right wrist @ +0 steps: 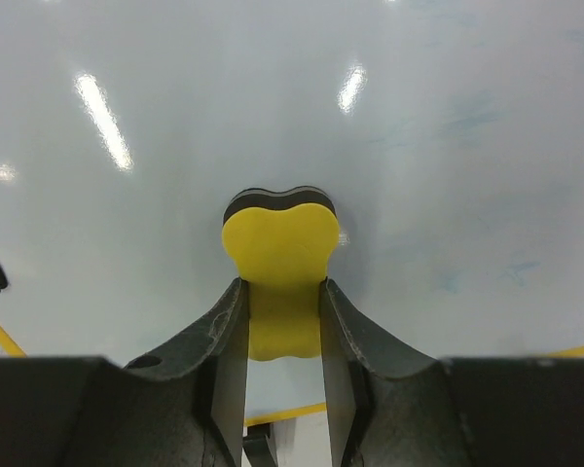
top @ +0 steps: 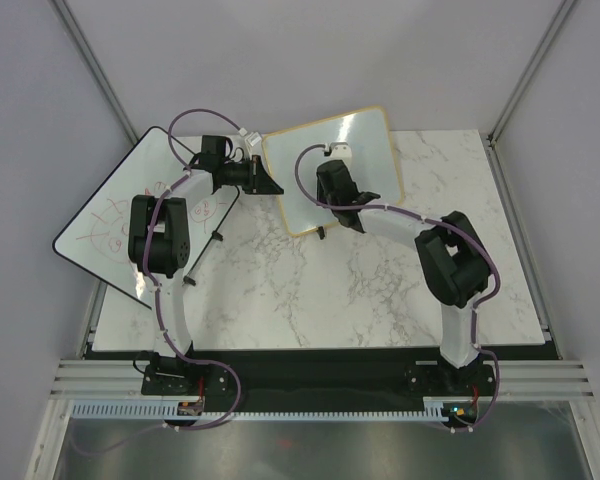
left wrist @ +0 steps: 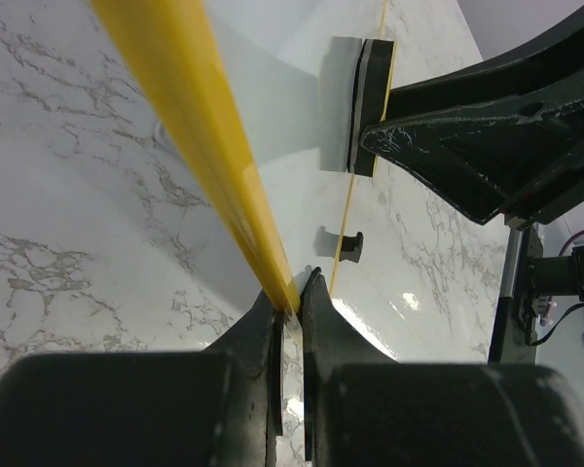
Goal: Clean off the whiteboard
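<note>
While the top view shows the whiteboard held at a tilt at the far middle of the worktop, its face looks clean (red scribbles sit on the big board alongside). Left wrist: the left tool is clamped shut on its frame. Right wrist: the right tool pinches the eraser against the face. Only faint bluish smears show, so little seems left.
</note>
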Controlling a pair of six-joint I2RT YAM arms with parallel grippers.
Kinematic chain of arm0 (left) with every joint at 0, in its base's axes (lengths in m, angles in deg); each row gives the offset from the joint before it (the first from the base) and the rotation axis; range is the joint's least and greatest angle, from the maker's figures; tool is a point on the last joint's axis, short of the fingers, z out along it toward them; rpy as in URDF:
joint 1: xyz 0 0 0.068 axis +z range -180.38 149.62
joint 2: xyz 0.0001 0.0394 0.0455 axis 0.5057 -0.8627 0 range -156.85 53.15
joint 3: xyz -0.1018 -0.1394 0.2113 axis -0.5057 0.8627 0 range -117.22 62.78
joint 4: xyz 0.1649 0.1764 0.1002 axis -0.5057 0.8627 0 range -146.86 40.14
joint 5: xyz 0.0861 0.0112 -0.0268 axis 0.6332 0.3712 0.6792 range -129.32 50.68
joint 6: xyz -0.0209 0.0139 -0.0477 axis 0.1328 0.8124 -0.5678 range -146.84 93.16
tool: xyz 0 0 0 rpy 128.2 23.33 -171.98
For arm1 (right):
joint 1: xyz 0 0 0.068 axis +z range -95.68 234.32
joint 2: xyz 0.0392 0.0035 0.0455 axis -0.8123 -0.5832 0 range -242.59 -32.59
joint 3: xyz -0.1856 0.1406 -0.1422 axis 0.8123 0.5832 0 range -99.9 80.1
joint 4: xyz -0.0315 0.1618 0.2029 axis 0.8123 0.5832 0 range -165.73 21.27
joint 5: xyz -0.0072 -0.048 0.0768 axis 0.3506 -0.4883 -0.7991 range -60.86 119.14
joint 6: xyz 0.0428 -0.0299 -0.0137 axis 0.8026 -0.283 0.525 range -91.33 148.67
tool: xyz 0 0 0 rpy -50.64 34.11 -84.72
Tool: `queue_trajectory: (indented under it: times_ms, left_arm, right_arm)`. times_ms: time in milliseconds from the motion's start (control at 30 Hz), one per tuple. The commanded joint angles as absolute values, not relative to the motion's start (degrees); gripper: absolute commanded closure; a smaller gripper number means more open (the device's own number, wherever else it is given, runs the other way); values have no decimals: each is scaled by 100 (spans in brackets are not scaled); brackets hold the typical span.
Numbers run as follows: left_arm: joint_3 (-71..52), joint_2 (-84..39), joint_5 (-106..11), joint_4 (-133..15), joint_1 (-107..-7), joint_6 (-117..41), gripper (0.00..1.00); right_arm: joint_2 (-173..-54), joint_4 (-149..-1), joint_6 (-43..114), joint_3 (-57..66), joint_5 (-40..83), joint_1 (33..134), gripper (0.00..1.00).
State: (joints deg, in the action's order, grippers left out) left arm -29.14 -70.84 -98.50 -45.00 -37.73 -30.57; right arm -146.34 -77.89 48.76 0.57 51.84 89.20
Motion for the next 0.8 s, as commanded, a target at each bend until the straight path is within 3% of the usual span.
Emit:
queue_trajectory:
  times_ms: [0, 167, 333, 767]
  left_arm:
    - [-3056, -6841, -9610, -4657, -3926, -2086, 98]
    - [-3038, -6832, -9593, -4622, -3926, -2007, 98]
    - [-3056, -6858, -9584, -4613, -3926, -2025, 98]
    - [-3056, -6858, -9522, -4552, -3969, -1989, 98]
  right_arm:
    - [-15010, -7382, 5212, 266, 4725, 8475, 100]
    - [-14668, -7354, 5547, 977, 4996, 7596, 100]
    - [-14553, -7371, 5539, 1198, 4841, 7445, 100]
    - [-15142, -7677, 5213, 143, 4365, 9001, 100]
